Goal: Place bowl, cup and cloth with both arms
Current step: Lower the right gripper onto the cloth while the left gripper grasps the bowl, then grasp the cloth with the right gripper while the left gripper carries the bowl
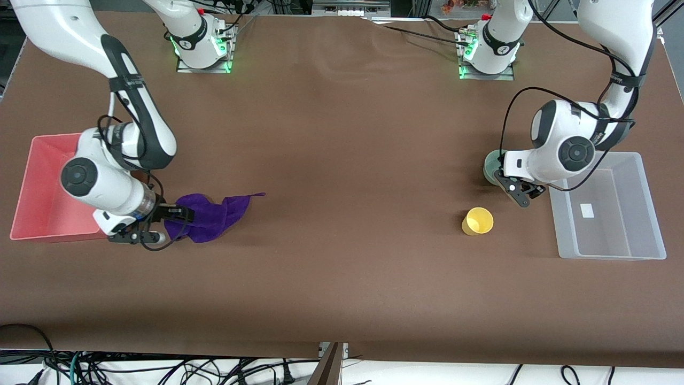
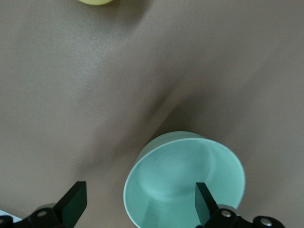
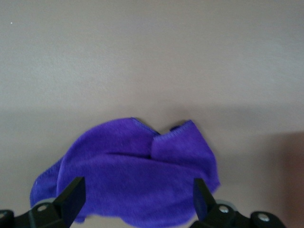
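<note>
The pale green bowl stands on the brown table beside the clear bin, partly hidden by the left arm. My left gripper is low at the bowl, open. In the left wrist view its gripper straddles the bowl rim, one finger over the inside. The yellow cup stands upright nearer the front camera; its edge shows in the left wrist view. The purple cloth lies crumpled beside the red bin. My right gripper is open and well above the cloth, fingers not yet down around it.
A red bin sits at the right arm's end of the table, beside the cloth. A clear plastic bin sits at the left arm's end, beside the bowl and cup. The table is covered in brown mat.
</note>
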Robot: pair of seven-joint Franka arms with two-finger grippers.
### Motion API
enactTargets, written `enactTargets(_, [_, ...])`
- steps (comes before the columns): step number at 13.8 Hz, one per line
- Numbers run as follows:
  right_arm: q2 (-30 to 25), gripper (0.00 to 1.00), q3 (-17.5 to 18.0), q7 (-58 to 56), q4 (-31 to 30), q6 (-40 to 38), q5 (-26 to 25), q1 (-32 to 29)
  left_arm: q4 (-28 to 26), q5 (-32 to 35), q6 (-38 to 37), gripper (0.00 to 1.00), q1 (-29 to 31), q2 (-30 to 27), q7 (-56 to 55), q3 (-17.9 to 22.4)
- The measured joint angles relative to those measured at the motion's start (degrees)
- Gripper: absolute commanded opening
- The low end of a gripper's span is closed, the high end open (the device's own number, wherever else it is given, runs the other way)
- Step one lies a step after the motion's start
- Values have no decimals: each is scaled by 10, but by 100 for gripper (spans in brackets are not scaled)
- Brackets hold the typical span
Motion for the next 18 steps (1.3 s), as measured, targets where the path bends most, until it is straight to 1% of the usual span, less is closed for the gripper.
enactTargets(1, [9, 100, 0, 1, 0, 16, 0, 1, -5, 5, 11, 86, 0, 3, 2, 0])
enactTargets(3, [26, 100, 0, 1, -1, 41, 0, 1, -8, 9, 28, 28, 0, 16, 24, 0])
enactTargets(4, [33, 100, 0, 1, -1, 52, 0, 1, -8, 9, 32, 1, 0, 23, 40, 0])
enactTargets(6, [45, 100, 0, 1, -1, 75, 0, 1, -8, 9, 39, 0, 0, 34, 69, 0])
enactTargets(7, [50, 98, 0, 1, -3, 87, 0, 1, -8, 9, 41, 0, 0, 36, 81, 0])
enactTargets(8, [54, 86, -1, 1, -8, 105, 0, 1, -7, 9, 42, 0, 0, 36, 91, 0])
enactTargets(9, [57, 70, -1, 1, -16, 126, 0, 1, -3, 9, 42, 0, 0, 35, 99, 0])
enactTargets(10, [59, 56, -1, 0, -24, 140, 0, 1, 0, 9, 42, 0, 0, 34, 103, 0])
enactTargets(12, [60, 33, -1, -1, -35, 149, 0, 1, 10, 9, 39, 0, 0, 25, 115, 0])
enactTargets(13, [60, 21, -1, -1, -37, 149, 0, 1, 21, 9, 23, 0, 0, 17, 120, 0])
enactTargets(14, [60, 9, -1, -1, -39, 149, 0, 1, 42, 9, -18, 0, 0, 7, 122, 0])
enactTargets(15, [60, 0, -1, -1, -40, 149, 0, 1, 72, 9, -72, 0, 0, -2, 123, 0])
enactTargets(18, [60, 0, -1, -2, -40, 150, 0, 1, 193, 9, -234, 0, 4, -16, 125, 3])
